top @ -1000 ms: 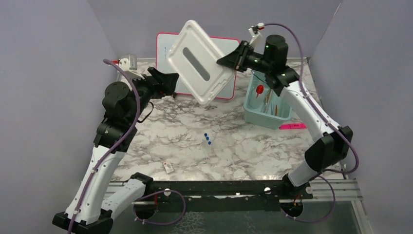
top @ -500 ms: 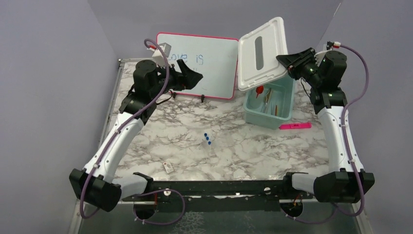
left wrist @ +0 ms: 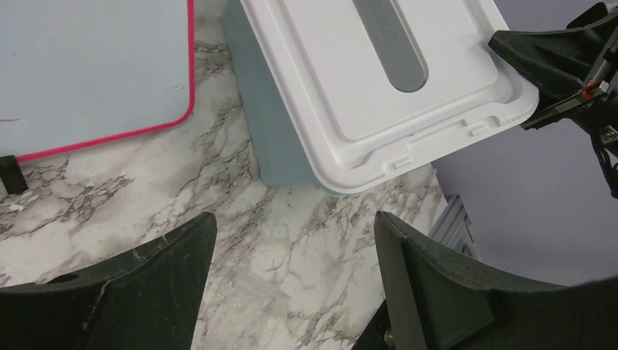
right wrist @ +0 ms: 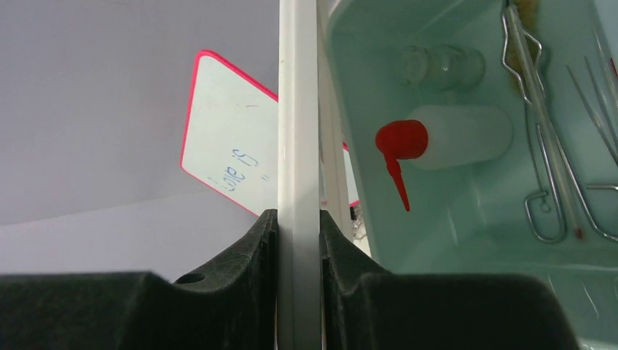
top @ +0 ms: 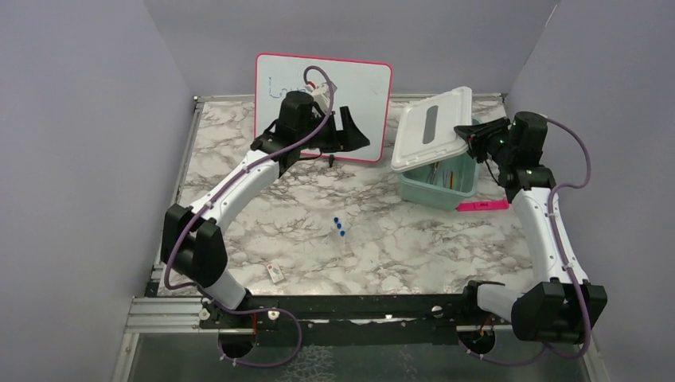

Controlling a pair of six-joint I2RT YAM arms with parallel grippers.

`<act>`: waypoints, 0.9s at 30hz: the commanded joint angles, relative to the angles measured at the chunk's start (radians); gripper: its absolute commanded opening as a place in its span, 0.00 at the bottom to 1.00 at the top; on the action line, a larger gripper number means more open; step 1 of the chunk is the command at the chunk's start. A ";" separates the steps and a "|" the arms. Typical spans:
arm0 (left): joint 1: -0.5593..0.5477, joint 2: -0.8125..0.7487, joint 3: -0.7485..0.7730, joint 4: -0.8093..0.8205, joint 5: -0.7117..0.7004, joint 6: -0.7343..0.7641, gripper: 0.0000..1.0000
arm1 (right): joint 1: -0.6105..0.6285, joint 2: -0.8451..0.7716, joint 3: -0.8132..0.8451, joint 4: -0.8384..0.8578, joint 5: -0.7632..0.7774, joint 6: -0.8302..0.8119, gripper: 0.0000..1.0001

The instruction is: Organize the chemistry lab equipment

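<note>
My right gripper (top: 468,135) is shut on the edge of a white lid (top: 430,127), held tilted over the teal bin (top: 439,191). In the right wrist view the pads (right wrist: 266,240) clamp the lid's edge (right wrist: 299,109). Inside the bin (right wrist: 466,240) lie a clear squeeze bottle with a red nozzle (right wrist: 455,135), a little glass beaker (right wrist: 441,65) and metal tongs (right wrist: 539,146). Blue-capped tubes in a clear rack (top: 340,228) stand mid-table. My left gripper (top: 354,134) is open and empty in front of the whiteboard; its view (left wrist: 295,219) shows the lid (left wrist: 386,80) ahead.
A pink-framed whiteboard (top: 366,87) leans on the back wall. A pink marker (top: 481,205) lies just in front of the bin. A small white item (top: 275,272) lies near the front left. Purple walls close in the sides and back.
My right gripper has carried the lid from the back centre to the right and lowered it, tilted, over the bin. My left arm has swung from the left to the whiteboard's front.
</note>
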 commanded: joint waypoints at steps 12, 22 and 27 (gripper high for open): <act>-0.140 0.285 0.206 -0.002 0.086 0.004 0.81 | -0.024 -0.127 -0.147 -0.113 0.283 -0.018 0.04; -0.171 0.389 0.287 0.000 0.091 -0.017 0.75 | -0.024 -0.123 -0.214 -0.129 0.341 -0.106 0.16; -0.178 0.411 0.283 -0.003 0.086 -0.012 0.72 | -0.025 -0.109 -0.234 -0.160 0.380 -0.150 0.23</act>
